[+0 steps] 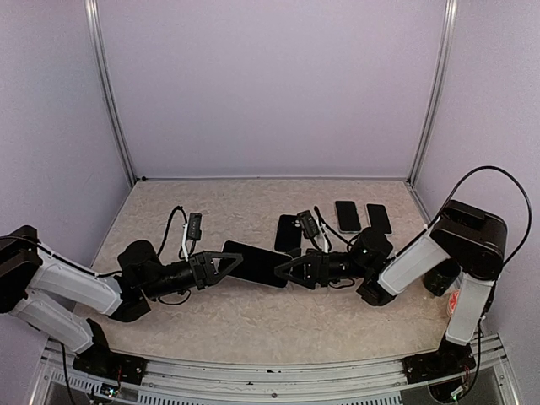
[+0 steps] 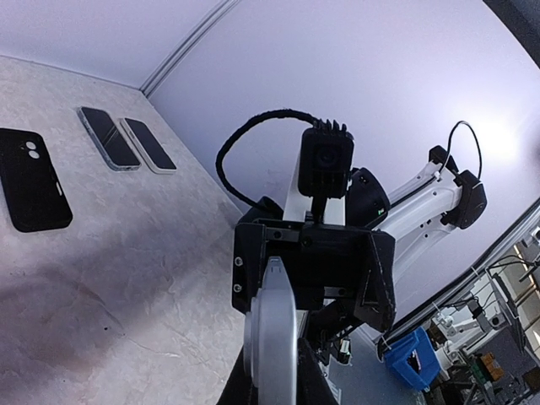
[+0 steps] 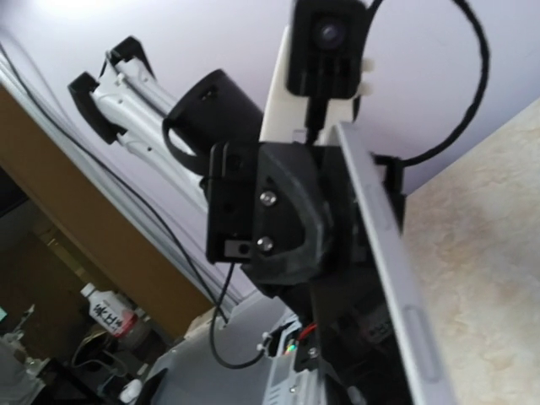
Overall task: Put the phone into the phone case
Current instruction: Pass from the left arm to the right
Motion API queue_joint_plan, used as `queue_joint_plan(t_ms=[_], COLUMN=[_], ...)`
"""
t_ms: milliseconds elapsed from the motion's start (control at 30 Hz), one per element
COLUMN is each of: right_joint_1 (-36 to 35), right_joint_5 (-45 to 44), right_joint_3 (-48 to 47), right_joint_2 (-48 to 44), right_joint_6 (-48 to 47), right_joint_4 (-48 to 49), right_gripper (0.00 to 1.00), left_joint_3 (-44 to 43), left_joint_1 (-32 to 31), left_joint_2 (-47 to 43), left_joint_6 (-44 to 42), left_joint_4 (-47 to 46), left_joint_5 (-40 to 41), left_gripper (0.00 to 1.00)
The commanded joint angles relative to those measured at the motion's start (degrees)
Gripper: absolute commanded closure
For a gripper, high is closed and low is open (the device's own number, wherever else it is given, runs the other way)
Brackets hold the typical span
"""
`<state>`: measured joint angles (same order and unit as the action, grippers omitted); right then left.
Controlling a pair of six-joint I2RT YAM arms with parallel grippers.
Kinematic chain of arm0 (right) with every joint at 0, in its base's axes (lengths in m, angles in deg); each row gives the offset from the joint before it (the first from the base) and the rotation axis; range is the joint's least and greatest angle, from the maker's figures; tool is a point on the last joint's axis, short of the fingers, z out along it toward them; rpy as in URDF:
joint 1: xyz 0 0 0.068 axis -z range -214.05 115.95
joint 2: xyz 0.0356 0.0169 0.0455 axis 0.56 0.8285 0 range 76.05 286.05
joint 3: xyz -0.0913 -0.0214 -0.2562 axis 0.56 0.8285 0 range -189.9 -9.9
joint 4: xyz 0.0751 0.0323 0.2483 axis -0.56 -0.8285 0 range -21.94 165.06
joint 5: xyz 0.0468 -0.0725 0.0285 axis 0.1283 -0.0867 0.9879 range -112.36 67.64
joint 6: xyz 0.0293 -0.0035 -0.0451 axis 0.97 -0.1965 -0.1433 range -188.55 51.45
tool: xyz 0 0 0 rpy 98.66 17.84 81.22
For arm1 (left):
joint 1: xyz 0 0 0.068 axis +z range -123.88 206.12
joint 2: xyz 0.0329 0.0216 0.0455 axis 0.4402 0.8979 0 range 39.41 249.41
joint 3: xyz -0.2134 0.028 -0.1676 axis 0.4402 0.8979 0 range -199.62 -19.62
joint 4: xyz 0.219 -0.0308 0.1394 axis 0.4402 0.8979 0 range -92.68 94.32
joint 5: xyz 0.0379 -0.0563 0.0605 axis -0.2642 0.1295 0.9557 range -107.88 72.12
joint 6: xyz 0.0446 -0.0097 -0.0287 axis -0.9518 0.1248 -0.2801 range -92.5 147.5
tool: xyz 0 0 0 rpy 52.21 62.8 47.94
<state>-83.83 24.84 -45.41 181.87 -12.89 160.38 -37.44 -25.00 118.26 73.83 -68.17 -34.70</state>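
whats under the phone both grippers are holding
From the left wrist, only marbled tabletop with a dark shadow shows below the phone. From above, the phone itself covers the spot directly beneath it.

no text can be read; the label on the bottle (image 3: pixel 108 316) is blurred.

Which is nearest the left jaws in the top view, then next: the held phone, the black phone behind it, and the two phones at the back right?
1. the held phone, gripped, centre.
2. the black phone, just behind centre.
3. the left phone of the back pair.
4. the right phone of the pair, farthest right.
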Motion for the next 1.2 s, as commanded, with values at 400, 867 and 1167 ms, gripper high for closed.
queue_joint_plan(t_ms=[400, 867, 1167], right_joint_1=[-2.78, -2.78, -2.54], right_joint_5=[1.26, 2.23, 2.75], right_joint_3=[-2.65, -3.07, -3.40], right_joint_2=[3.67, 4.93, 4.46], right_joint_6=[3.94, 6.38, 6.66], right_joint_4=[6.79, 10.04, 9.71], right_gripper=[0.38, 1.00, 1.00], left_joint_3=[-1.23, -0.63, -0.47], left_joint_1=[-1.59, -1.70, -1.70], left_joint_2=[0.37, 1.12, 1.33], left_joint_6=[-1.20, -0.90, -0.63], left_joint_4=[-6.49, -6.71, -6.86], left_joint_5=[3.73, 4.97, 5.13], left_gripper=[1.00, 1.00, 0.77])
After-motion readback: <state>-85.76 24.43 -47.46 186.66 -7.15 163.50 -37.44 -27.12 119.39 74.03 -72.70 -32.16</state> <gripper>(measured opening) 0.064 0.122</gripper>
